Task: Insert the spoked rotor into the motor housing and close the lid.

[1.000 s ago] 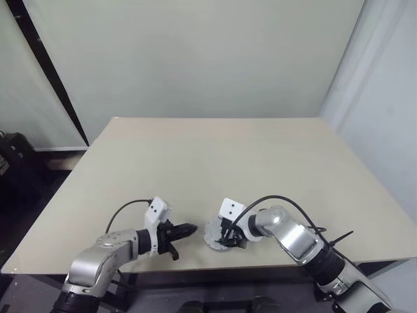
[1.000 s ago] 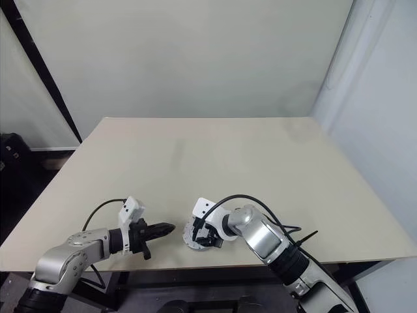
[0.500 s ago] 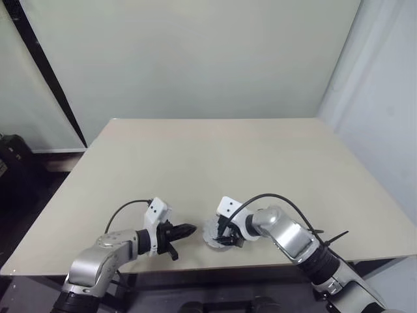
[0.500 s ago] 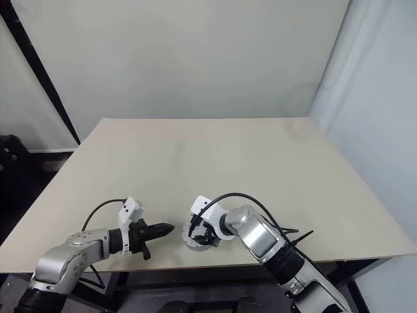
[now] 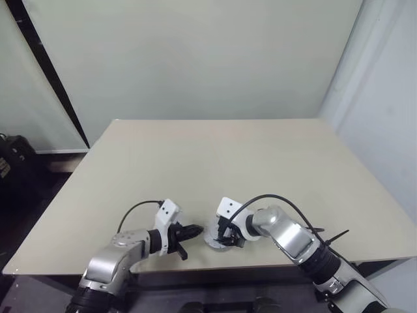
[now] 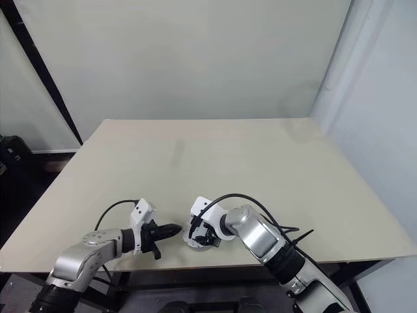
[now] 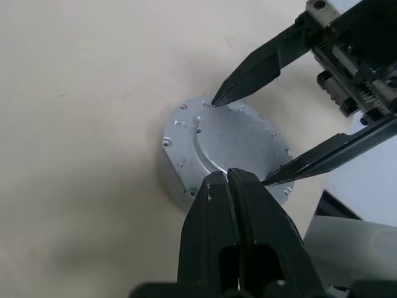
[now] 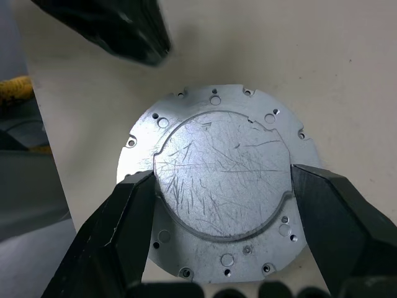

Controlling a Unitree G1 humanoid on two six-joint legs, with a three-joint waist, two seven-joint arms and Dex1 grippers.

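The lid (image 8: 217, 158), a scratched silver round plate with small holes around its rim, lies flat on the motor housing (image 7: 170, 180), whose silver side wall shows. This stack (image 5: 212, 237) stands near the table's front edge. The spoked rotor is hidden. My right gripper (image 8: 221, 180) straddles the lid from above, one fingertip against each side of its raised middle. In the left wrist view the right gripper (image 7: 240, 141) again has both tips on the lid. My left gripper (image 5: 195, 229) is shut and empty. The left gripper (image 7: 228, 177) has its tip right at the lid's near rim, and I cannot tell if it touches.
The beige table (image 5: 215, 163) stretches far back and to both sides of the stack. Its front edge (image 5: 215, 266) runs just nearer to me than my two hands. A black cable (image 5: 273, 199) loops over my right wrist.
My left gripper, still shut, has moved right towards the housing, so its tip is now beside the lid. The right gripper has kept its place on the lid.
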